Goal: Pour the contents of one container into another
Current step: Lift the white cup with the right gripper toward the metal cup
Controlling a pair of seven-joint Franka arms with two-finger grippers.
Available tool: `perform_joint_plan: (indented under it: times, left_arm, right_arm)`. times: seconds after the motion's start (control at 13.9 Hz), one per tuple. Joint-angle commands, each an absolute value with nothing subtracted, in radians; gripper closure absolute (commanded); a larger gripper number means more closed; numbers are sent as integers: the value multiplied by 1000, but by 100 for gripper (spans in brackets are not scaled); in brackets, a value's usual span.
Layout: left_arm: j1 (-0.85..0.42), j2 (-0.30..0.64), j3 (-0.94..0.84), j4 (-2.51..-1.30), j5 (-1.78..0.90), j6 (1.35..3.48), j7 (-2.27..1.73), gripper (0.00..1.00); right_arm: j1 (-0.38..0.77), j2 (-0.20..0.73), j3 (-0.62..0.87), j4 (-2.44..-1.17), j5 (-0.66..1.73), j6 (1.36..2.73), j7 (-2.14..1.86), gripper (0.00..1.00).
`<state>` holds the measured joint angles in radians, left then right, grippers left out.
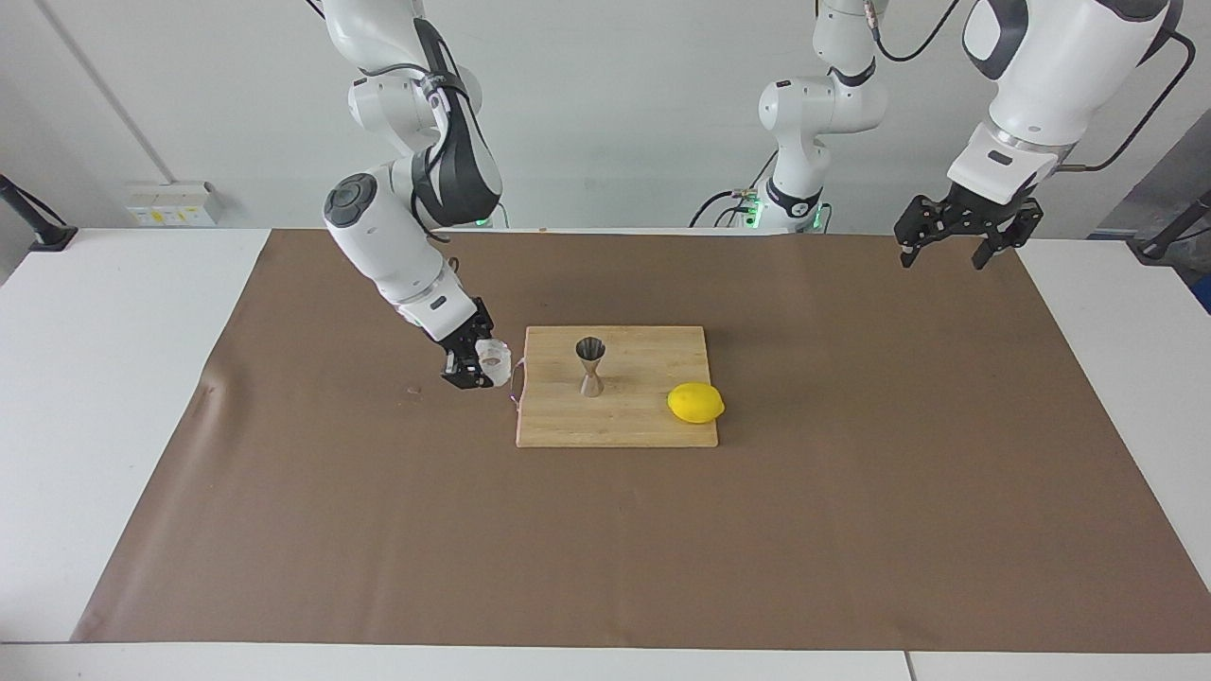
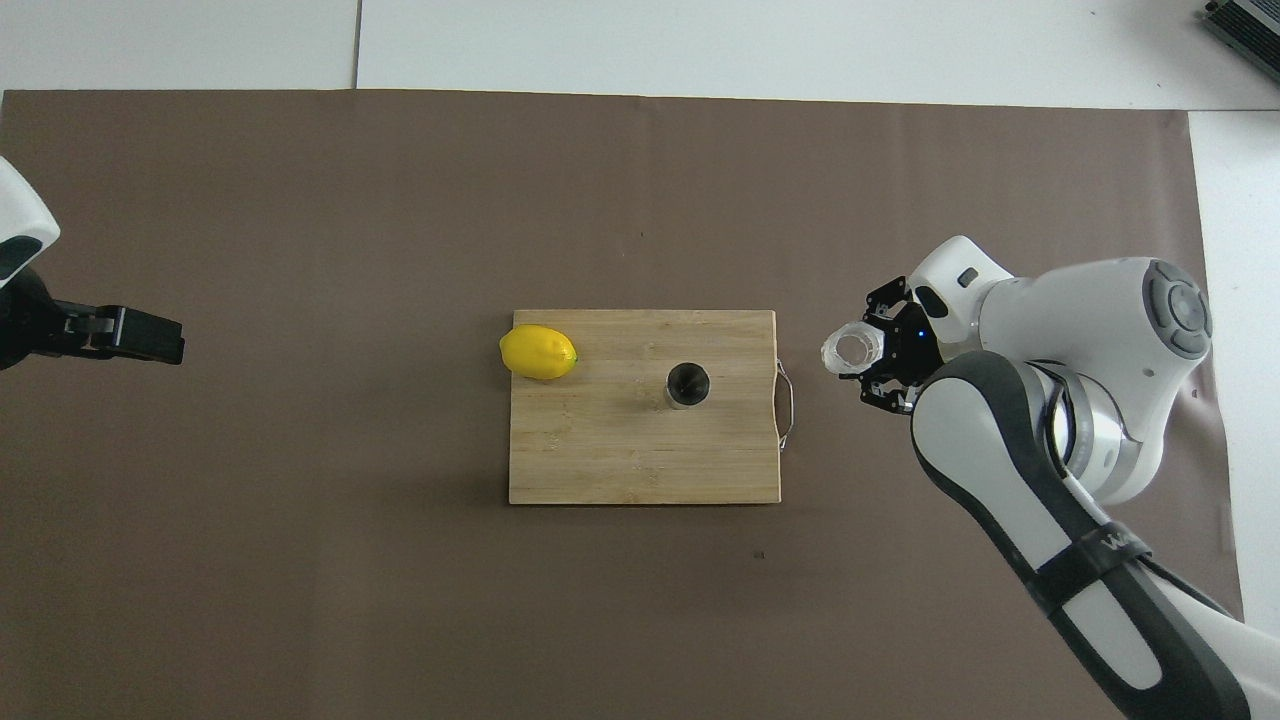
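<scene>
I am carrying the cup (image 1: 493, 359) in the right gripper (image 1: 478, 365), jaws clamped on its knobbly wall, just off the cutting board (image 1: 653, 421) where the jigger (image 1: 590, 366) stands. It looks light, stiff and grippy. The left gripper (image 1: 956, 248) is waiting, jaws apart.

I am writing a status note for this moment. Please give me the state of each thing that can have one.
Textured cup: held in the air, mouth up, beside the board's handle end.
Steel jigger: upright on the cutting board.
Lemon: resting at the board's edge.
Right tool: shut on the cup.
Left tool: open, waiting, holding nothing.
</scene>
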<state>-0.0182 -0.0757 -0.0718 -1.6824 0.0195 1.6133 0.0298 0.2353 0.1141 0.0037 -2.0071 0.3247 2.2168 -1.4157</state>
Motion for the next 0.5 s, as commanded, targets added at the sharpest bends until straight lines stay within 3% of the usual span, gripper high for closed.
perform_joint_plan:
  times: [0.0, 0.43]
  left_arm:
    - [-8, -100, -77, -1704, 11, 1615, 40, 0]
    - [-8, -100, -77, -1704, 11, 1615, 40, 0]
  right_arm:
    - [291, 124, 8, -1938, 223, 2165, -1277, 100]
    - [374, 140, 8, -1913, 75, 2164, -1128, 100]
